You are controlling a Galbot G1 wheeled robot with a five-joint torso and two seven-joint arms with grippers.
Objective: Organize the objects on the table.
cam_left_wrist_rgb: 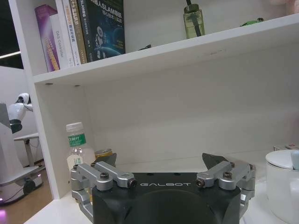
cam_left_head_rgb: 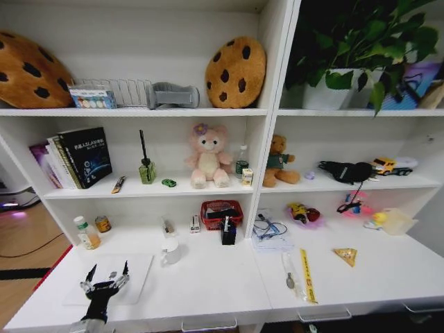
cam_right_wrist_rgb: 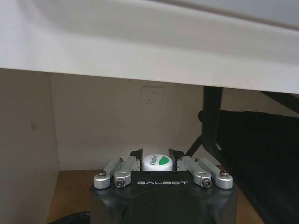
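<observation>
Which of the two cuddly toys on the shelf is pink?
The pink plush toy with a purple flower on its head, sitting on the middle shelf left of the divider. The other, a brown bear in a green shirt, sits right of it.

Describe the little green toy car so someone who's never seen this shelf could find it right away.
Start at the pink plush bear on the middle shelf of the left-hand bay. Just beside it, toward the green diffuser bottle, lies the toy car. It is the smallest thing there, flat and bright green, lower than the bottle and bear.
</observation>
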